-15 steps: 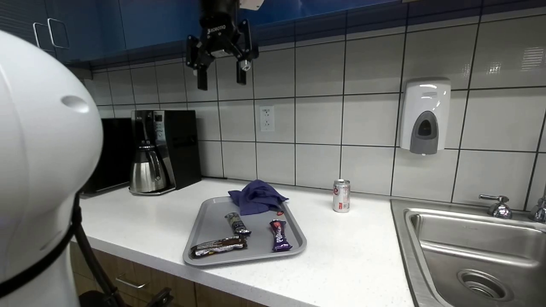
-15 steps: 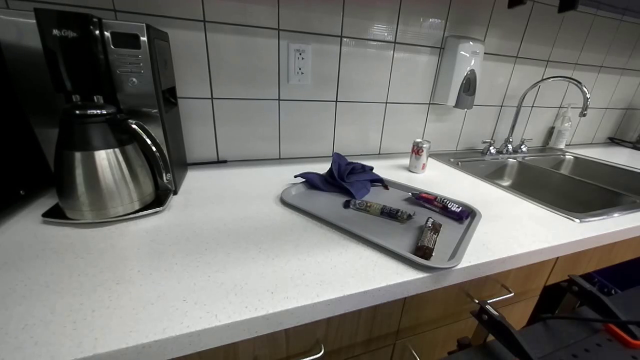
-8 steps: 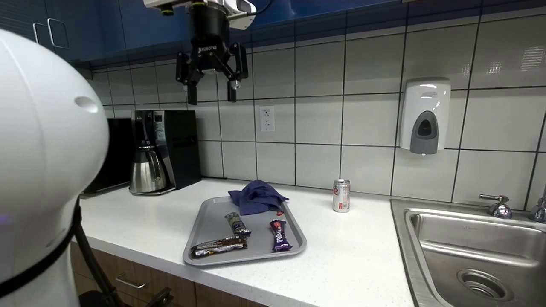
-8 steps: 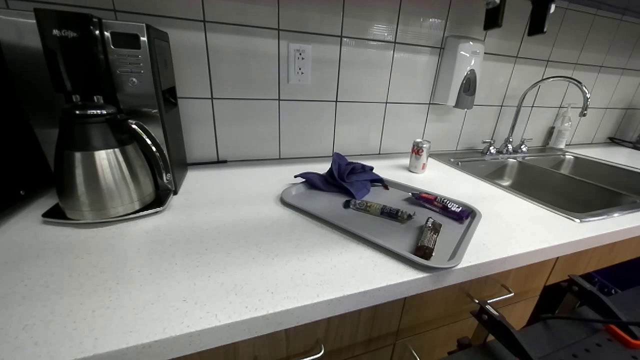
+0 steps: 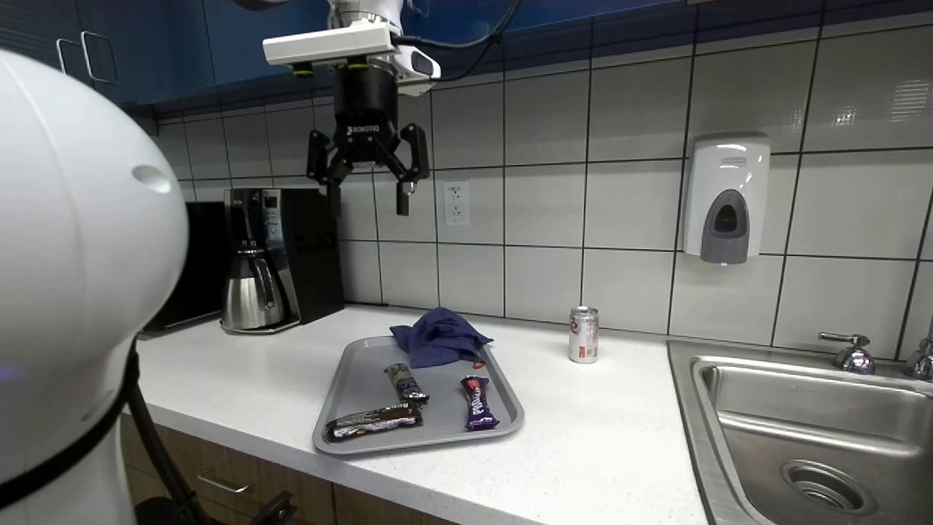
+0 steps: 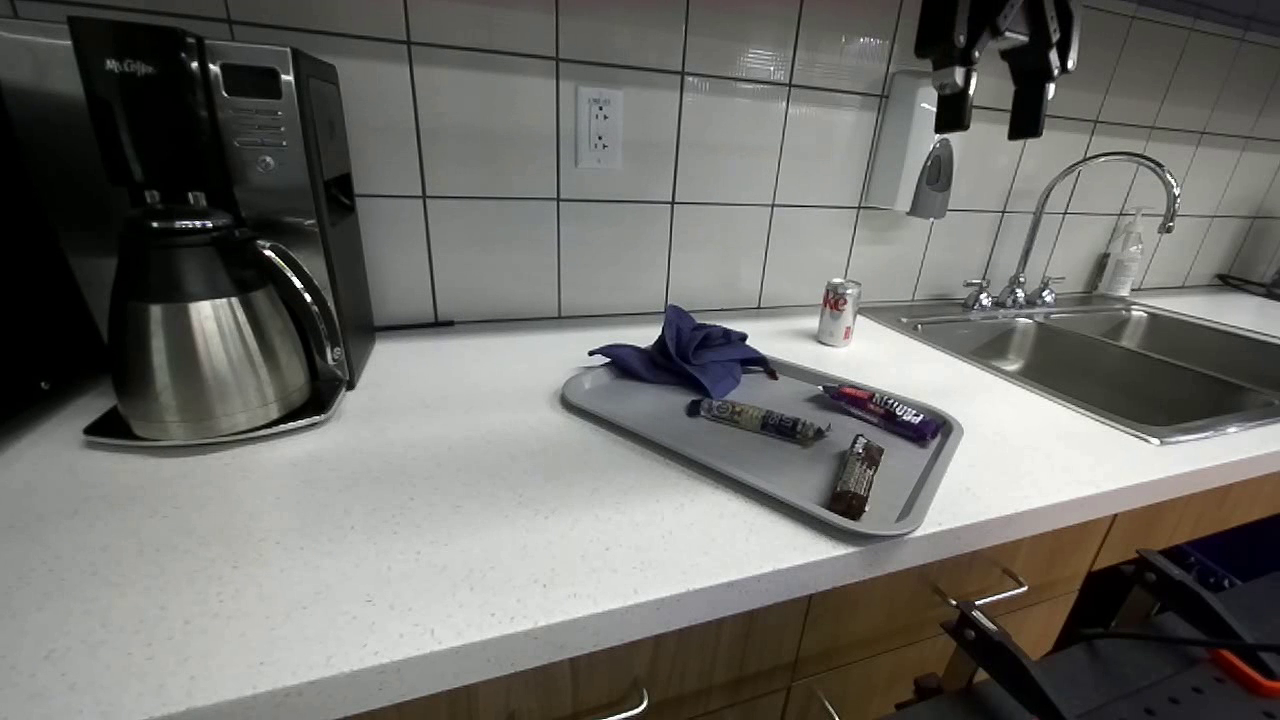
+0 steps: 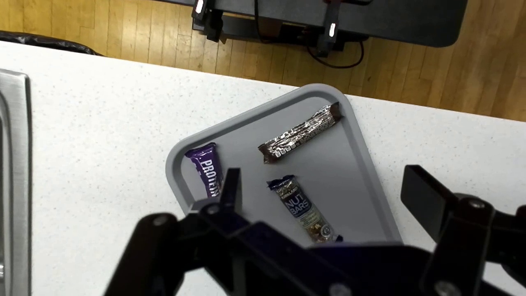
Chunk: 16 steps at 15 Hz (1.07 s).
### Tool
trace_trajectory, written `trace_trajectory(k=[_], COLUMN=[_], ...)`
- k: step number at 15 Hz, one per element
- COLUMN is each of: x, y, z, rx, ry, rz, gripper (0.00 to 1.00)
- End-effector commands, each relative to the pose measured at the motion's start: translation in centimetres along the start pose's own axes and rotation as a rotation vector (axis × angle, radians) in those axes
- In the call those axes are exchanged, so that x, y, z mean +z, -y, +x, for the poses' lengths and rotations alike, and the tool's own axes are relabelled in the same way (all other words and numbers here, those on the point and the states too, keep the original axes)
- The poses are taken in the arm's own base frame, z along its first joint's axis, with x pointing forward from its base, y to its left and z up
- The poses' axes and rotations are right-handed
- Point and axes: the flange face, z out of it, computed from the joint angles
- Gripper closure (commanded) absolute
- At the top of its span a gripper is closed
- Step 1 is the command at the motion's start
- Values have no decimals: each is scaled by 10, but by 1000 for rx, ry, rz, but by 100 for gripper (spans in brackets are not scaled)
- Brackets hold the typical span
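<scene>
My gripper [image 5: 368, 200] hangs open and empty, fingers down, high above the counter in both exterior views [image 6: 990, 110]. In the wrist view its fingers [image 7: 326, 189] stand wide apart over a grey tray [image 7: 345, 181]. A nut bar [image 7: 302, 209] lies on the tray between the fingers in that picture, well below them. A brown and silver wrapped bar [image 7: 302, 133] lies near the tray's front corner. A purple protein bar [image 7: 207, 168] lies at one side, partly hidden by a finger. A crumpled dark blue cloth [image 5: 439, 337] lies over the tray's back edge, with a small red piece beside it.
A silver can [image 5: 583, 335] stands behind the tray near the tiled wall. A steel sink [image 5: 689, 423] lies to one side. A coffee maker [image 6: 290, 180] with a steel carafe [image 6: 210, 350] stands at the other side. A soap dispenser [image 5: 727, 197] and blue cabinets [image 5: 277, 44] are on the wall.
My gripper has come down from near the cabinets, staying open. In an exterior view it has also shifted left. The tray, bars, cloth and can have not moved.
</scene>
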Motion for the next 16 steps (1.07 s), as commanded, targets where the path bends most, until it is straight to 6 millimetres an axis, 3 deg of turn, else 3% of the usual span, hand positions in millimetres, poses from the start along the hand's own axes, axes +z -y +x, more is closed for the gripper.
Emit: trace_trajectory(k=[1, 6, 16], x=[18, 31, 36], y=[3, 3, 3], z=[11, 18, 21], rx=[-82, -164, -247], ry=[6, 33, 54], rz=[4, 5, 6], gripper=[0, 0, 0])
